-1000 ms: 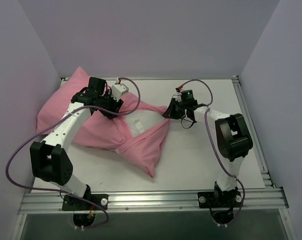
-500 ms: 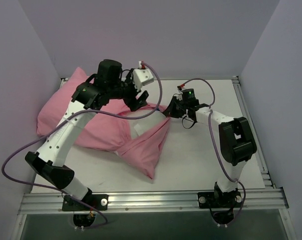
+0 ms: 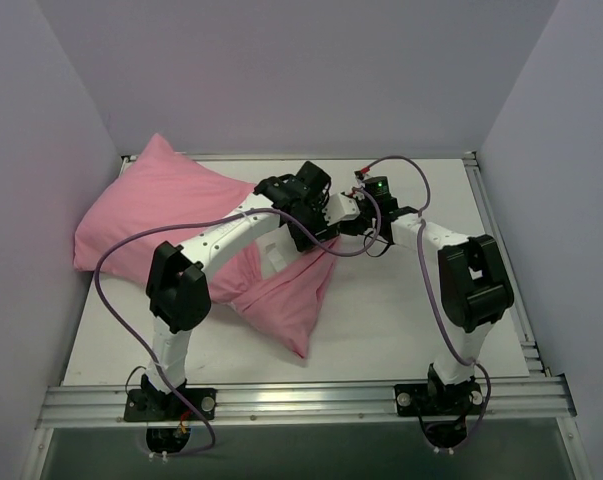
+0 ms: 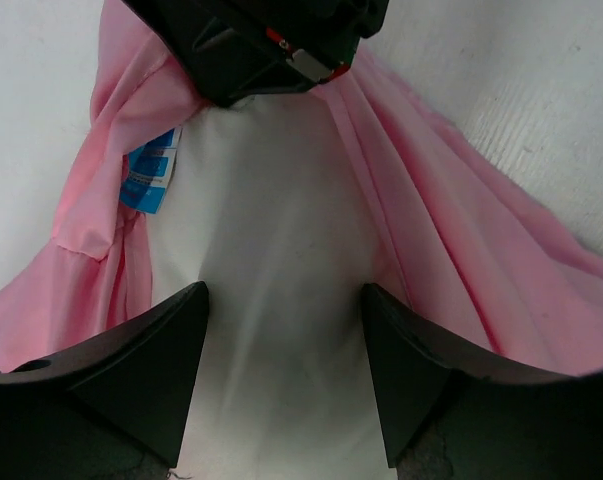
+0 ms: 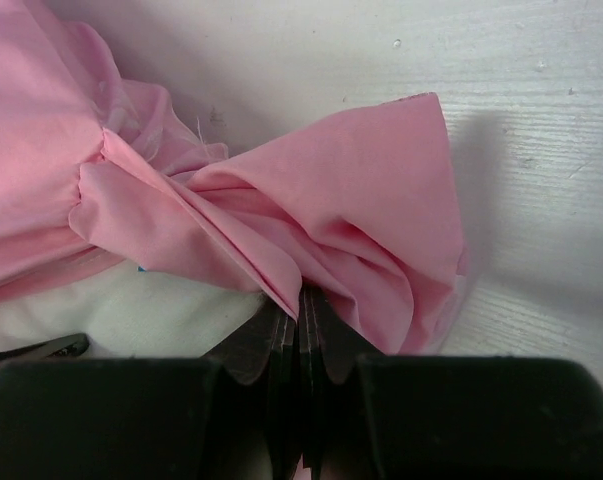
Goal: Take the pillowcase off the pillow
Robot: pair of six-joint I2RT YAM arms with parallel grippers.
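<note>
Currently your right gripper (image 5: 301, 300) pinches the pillowcase (image 5: 361, 190) at its bunched mouth edge; your left gripper (image 4: 286, 330) hangs spread over the bare pillow (image 4: 281, 200). Both lie left on the tabletop (image 3: 411, 310), open surface to their right.

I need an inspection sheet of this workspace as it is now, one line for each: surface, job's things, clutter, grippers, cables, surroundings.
Surface: white table, bare on the right side.
Job's things: pink pillowcase covers most of the white pillow, which shows at the open end beside a blue label.
Clutter: nothing seen.
Grippers: left gripper open over the exposed pillow; right gripper shut on a bunched pillowcase edge.
Cables: purple cables loop along both arms.
Surroundings: plain lilac walls; metal rail at the near edge.
</note>
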